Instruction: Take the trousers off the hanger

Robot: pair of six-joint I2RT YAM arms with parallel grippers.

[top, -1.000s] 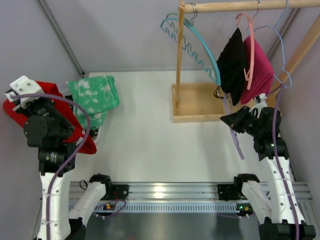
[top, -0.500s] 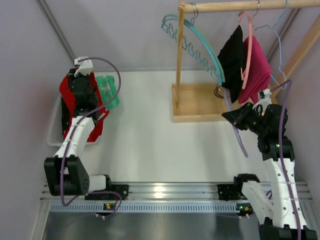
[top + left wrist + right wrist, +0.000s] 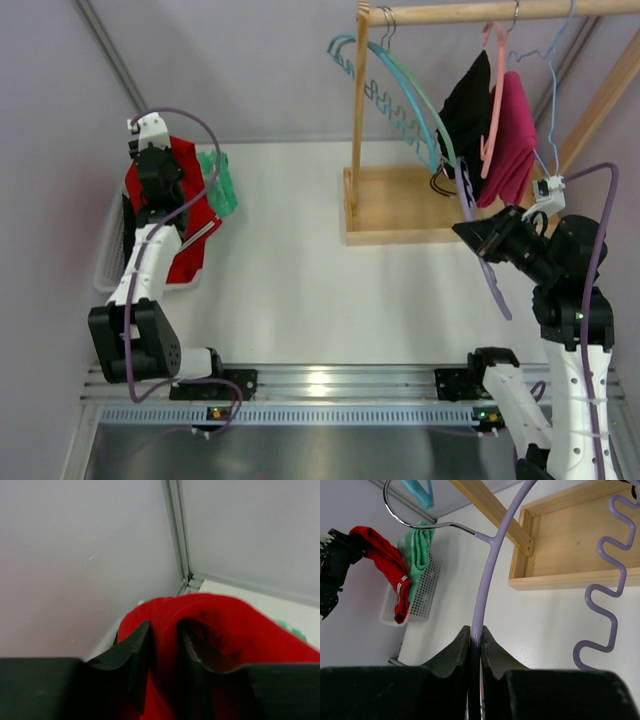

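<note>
A white table (image 3: 300, 260) seen from above, with two robot arms at its near edge. At the far right stands a wooden clothes rack (image 3: 359, 120), where a black garment (image 3: 465, 105) and a magenta garment (image 3: 512, 130) hang from plastic hangers.

At the far left, red trousers (image 3: 185, 200) drape from the raised left arm over a white mesh basket (image 3: 420, 595), which also holds a green garment (image 3: 222, 180). The trousers are off any hanger, apparently held there for dropping into the basket.

Near the rack, a bare lilac hanger (image 3: 487, 580) with a wavy lower bar is held well apart from the trousers, likely to keep it clear of the cloth.

The left gripper (image 3: 162, 645) pinches a fold of red fabric between its fingers. The right gripper (image 3: 474, 640) is clamped tight on the hanger's thin shoulder.
</note>
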